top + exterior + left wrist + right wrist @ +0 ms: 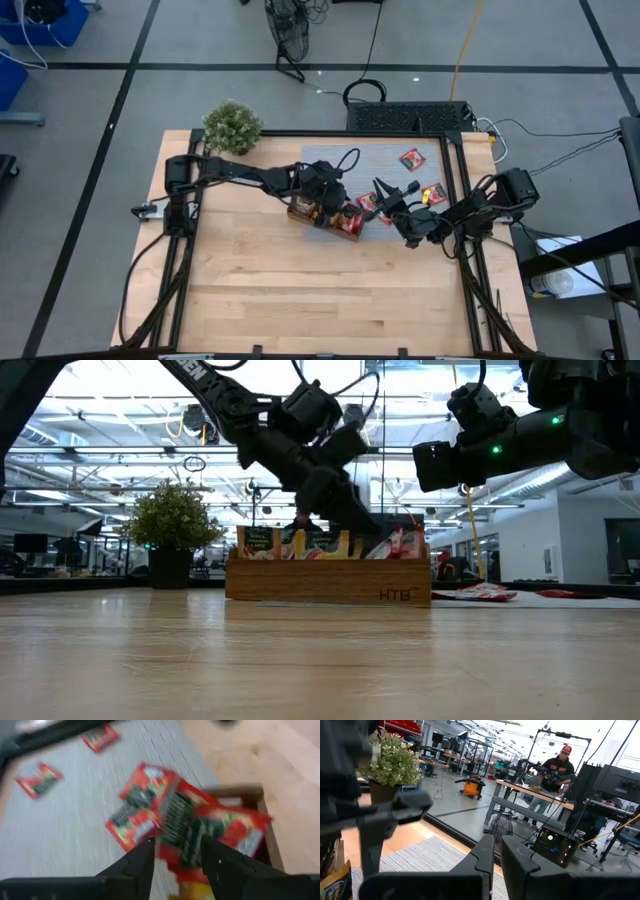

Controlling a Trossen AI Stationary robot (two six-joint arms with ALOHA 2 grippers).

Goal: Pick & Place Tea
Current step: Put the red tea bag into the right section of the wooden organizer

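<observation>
Wooden table (pixel 300 290) (grey mat (pixel 380 165)), workshop beyond

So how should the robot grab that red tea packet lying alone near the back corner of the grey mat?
The red sachet lies flat on the grey mat with nothing touching it. Probably best to come straight down from above and pinch across two opposite edges, since a flat packet offers no side to grab. The right gripper is nearer.
</observation>
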